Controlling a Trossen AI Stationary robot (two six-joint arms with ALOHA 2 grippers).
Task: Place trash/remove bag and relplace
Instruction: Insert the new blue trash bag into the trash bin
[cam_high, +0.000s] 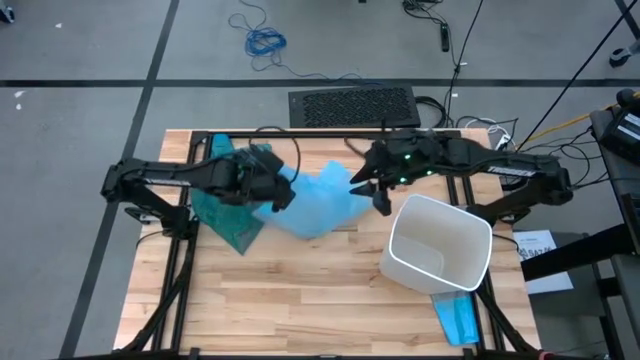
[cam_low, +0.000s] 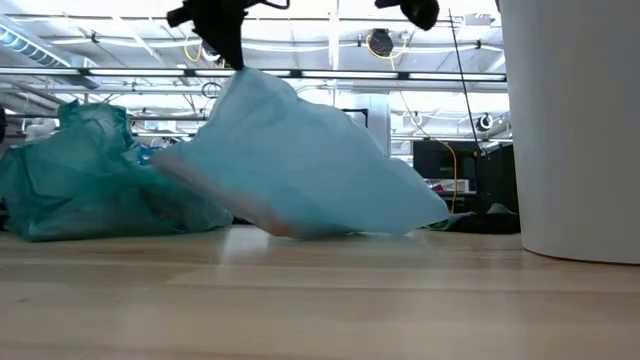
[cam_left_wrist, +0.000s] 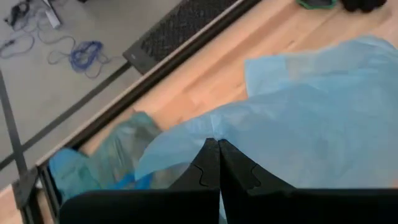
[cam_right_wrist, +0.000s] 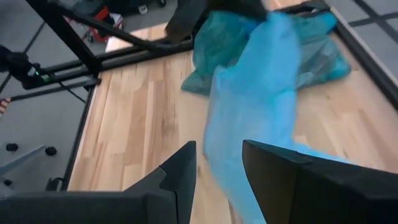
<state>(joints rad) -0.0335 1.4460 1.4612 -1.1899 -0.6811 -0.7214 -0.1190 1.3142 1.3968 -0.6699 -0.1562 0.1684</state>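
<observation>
**Midway: pale bag lifted, teal liner down on the table**

Up at the rear left of the wooden table (cam_high: 300, 290), left gripper (cam_high: 283, 182) with jaws pressed together, pinching a peak of the pale sky-blue plastic bag (cam_high: 315, 203). In the left wrist view, fingers (cam_left_wrist: 233, 171) meeting flat against each other, blue film (cam_left_wrist: 311, 130) gathered right at their tips. From table height, bag (cam_low: 300, 165) hanging tent-like from that pinch, lower edge dragging on the wood.

Just beside it on the left, resting on the table: darker teal-green bin liner (cam_high: 222, 212), crumpled and bulging, partly under the left arm. Seen low as a rumpled green heap (cam_low: 90, 185), touching the pale bag's edge. Something blue showing through its film in the left wrist view (cam_left_wrist: 106, 165); contents otherwise not clear enough to name.

Right gripper (cam_high: 380, 196) at the pale bag's right edge, near the back of the table. Jaws spread partway in the right wrist view (cam_right_wrist: 219, 165), blue film (cam_right_wrist: 255, 106) running up between them; no grip visible.

White trash bin (cam_high: 440, 245) standing upright on the right side of the table, mouth open toward the camera above, inside bare. Flat folded blue sheet (cam_high: 455, 315) on the table's front right corner, just beside the bin's rim.

Beyond the table: black mat (cam_high: 352, 105) and a coil of blue cable (cam_high: 265, 42) on the grey floor.
</observation>
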